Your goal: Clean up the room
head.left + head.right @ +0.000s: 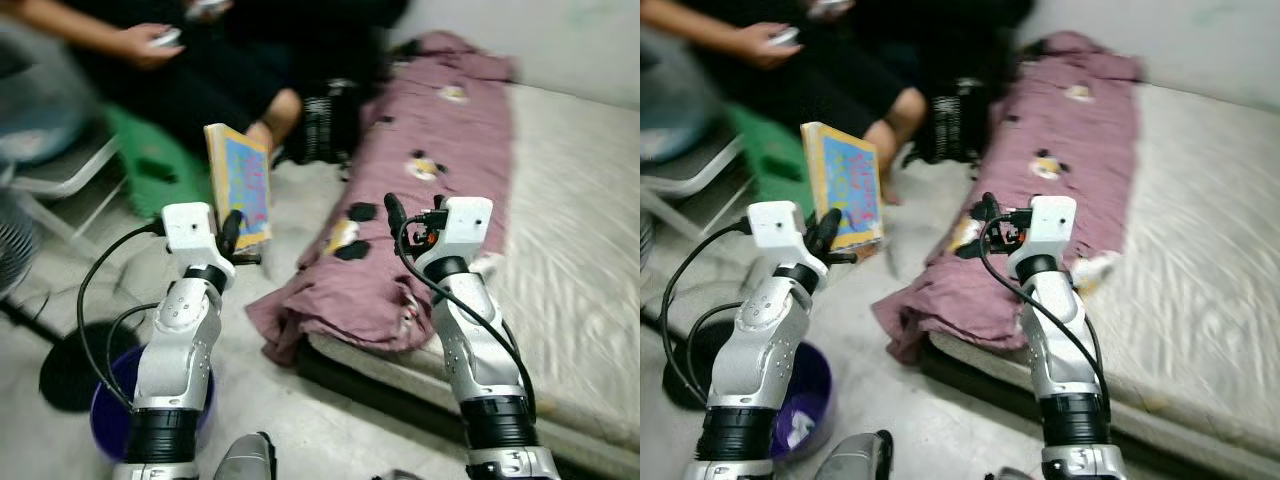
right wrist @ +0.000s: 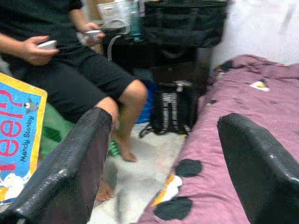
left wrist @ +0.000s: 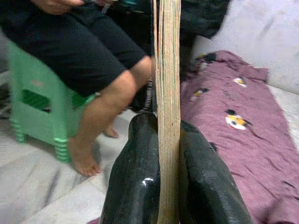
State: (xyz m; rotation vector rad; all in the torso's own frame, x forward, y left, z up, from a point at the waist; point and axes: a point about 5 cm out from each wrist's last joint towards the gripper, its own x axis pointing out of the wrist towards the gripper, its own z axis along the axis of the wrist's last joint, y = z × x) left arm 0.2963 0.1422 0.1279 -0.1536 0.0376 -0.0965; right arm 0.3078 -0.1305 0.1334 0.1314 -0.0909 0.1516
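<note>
Now we've got our left gripper (image 1: 232,232) clamped on the picture book (image 1: 241,186), held upright above the floor. Our right gripper (image 2: 163,154) hangs spread apart over the purple blanket (image 1: 420,180); beyond sits a person (image 1: 190,60).

One picture book (image 1: 243,185), one purple blanket (image 1: 420,190), one mattress (image 1: 570,250), one green stool (image 3: 42,112), one purple bucket (image 1: 805,400), one striped bag (image 2: 175,112), one larger black bag (image 2: 184,23), one seated person (image 2: 70,70), two robot hands: left hand (image 1: 232,238), right hand (image 1: 400,215)
</note>
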